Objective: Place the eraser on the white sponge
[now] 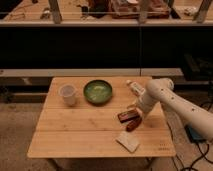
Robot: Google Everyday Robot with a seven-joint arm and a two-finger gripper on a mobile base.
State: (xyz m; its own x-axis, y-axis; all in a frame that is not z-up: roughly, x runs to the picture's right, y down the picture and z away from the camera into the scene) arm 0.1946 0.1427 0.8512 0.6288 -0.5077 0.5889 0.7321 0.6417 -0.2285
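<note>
A light wooden table (75,131) fills the lower middle of the frame, and the robot's white arm (176,103) reaches over it from the right edge. The arm bends at a rounded joint above the table's right side and then slopes down and to the left.

The gripper (136,111) is at the end of the arm, low over the right-centre of the tabletop. It sits right at the upper right end of the eraser (127,117). The eraser is an oblong block with a reddish-brown top over a dark underside, and it lies at a slant. The gripper is open, not clamped on the eraser.

Just below and to the right of the eraser is a smaller reddish-brown lump (133,125), close to it and possibly touching it. The white sponge (128,141) lies flat nearer the front edge of the table, below the lump. It is clearly apart from the eraser and nothing is on top of it.

In the upper left part of the table a white cup (67,94) stands upright. A green bowl (97,91) sits just to its right. A small pale object (134,88), perhaps a little bottle, lies near the back edge beside the arm's joint.
</note>
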